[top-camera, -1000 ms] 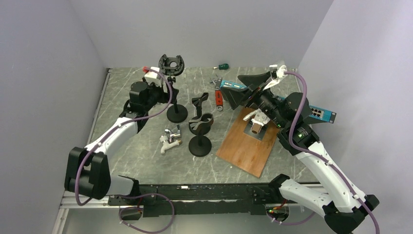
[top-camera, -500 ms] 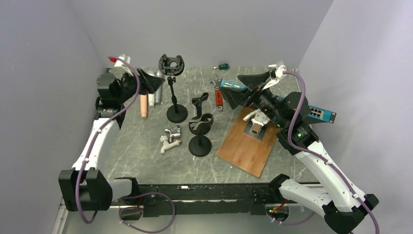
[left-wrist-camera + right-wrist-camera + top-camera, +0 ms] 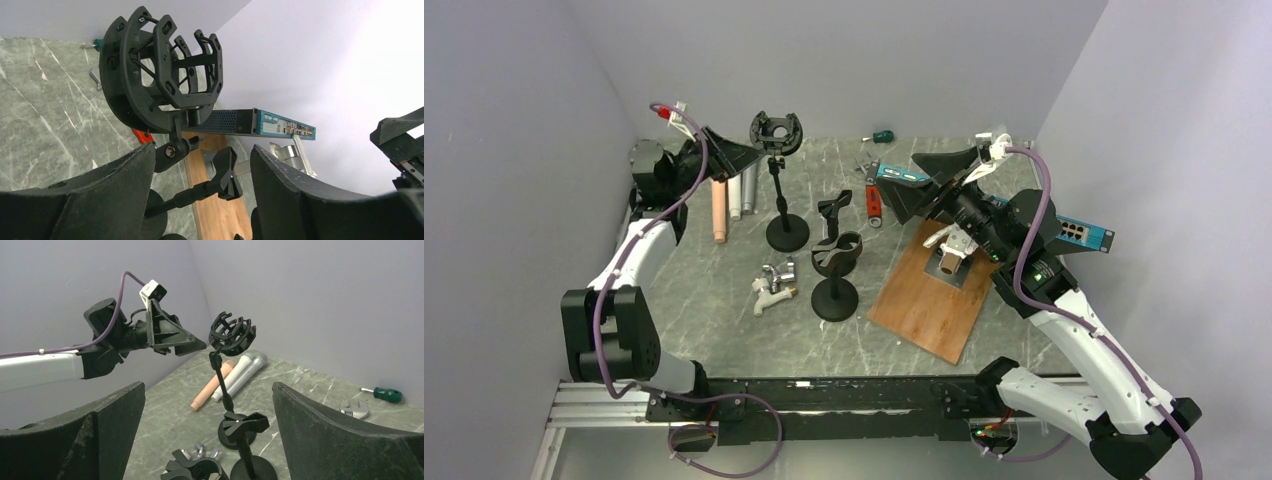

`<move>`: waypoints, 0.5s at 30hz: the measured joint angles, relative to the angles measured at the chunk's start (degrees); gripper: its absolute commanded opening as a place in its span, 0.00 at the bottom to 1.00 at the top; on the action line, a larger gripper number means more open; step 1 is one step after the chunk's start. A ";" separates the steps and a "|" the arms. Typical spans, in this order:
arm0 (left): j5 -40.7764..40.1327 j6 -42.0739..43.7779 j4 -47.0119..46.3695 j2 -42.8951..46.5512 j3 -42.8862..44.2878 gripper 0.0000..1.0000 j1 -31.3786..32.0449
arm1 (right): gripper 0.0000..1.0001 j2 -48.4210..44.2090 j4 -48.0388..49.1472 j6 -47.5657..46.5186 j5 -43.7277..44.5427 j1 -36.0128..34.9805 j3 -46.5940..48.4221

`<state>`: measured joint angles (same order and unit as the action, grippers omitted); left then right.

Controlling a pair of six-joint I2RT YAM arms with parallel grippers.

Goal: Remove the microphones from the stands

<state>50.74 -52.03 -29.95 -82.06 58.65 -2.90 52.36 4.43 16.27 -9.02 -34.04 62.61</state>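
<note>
- Microphones (image 3: pixel 734 197): off the stand (image 3: pixel 778 190), lying flat on the table (image 3: pixel 714 320) just left of its base, beside a pink one (image 3: pixel 719 215).
- Shock mount (image 3: pixel 131 97) on top of the stand holds nothing.
- Left arm: reaches up along the left wall, wrist level and pointing right at the mount.
- Left gripper (image 3: pixel 746 155): fingers spread wide, gripping nothing, mount framed between them in the wrist view.
- Right arm: elbow bent, wrist raised over the wooden board (image 3: pixel 934 300).
- Right gripper (image 3: pixel 899 178): fingers apart, empty.

Green screwdriver (image 3: pixel 882 135) at the far edge; wooden board (image 3: pixel 924 305), chrome tap (image 3: pixel 772 285), blue network switch (image 3: pixel 1084 233).
</note>
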 measured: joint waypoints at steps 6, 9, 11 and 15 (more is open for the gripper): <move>-0.02 -1.29 -1.57 -2.36 0.22 0.71 0.00 | 1.00 0.02 0.00 -0.22 0.04 0.00 0.00; -0.22 -1.90 -2.60 -3.72 0.20 0.70 0.04 | 1.00 0.09 0.02 -0.22 0.07 0.00 0.00; -0.46 -2.16 -3.06 -4.24 0.17 0.71 0.15 | 1.00 0.17 0.07 -0.22 0.07 0.00 0.00; -0.68 -2.36 -4.17 -5.57 0.17 0.71 0.92 | 1.00 0.72 0.44 -0.22 0.07 0.00 0.00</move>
<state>50.06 -54.39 -34.13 -87.64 58.83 -1.98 53.08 4.86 16.05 -8.95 -34.04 62.61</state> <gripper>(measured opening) 0.715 0.997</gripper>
